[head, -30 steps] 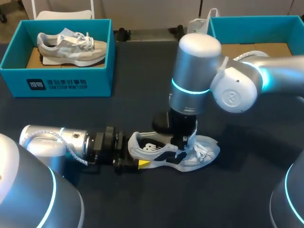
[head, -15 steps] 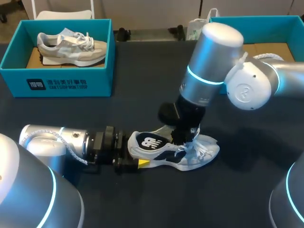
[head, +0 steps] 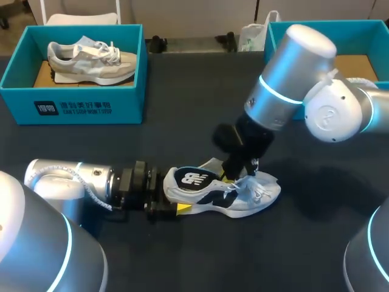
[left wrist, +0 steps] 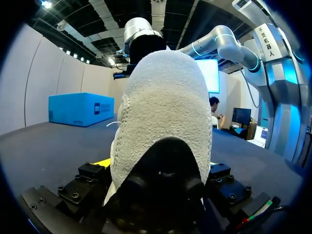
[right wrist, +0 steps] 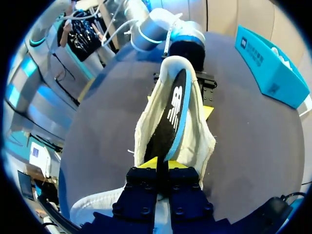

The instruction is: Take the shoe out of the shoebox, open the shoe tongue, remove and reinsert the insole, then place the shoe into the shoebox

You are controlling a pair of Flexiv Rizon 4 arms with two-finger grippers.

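Observation:
A white and navy shoe stands upright on the dark table, toe to the right. My left gripper comes in low from the left, its wide-set fingers clamped on the heel. In the left wrist view the heel fills the space between the fingers of that gripper. My right gripper hangs over the shoe's middle, shut on the middle of the black insole with its white logo. In the right wrist view the insole runs from the right gripper toward the heel, resting in the shoe.
A teal shoebox at the back left holds a second, beige shoe. Another teal box stands at the back right, partly behind my right arm. The bare dark table stretches ahead of and to the right of the shoe.
My right arm has swung to the right and tilted, still shut on the insole. The insole's logo end now shows at the shoe's heel opening. The left arm has kept still.

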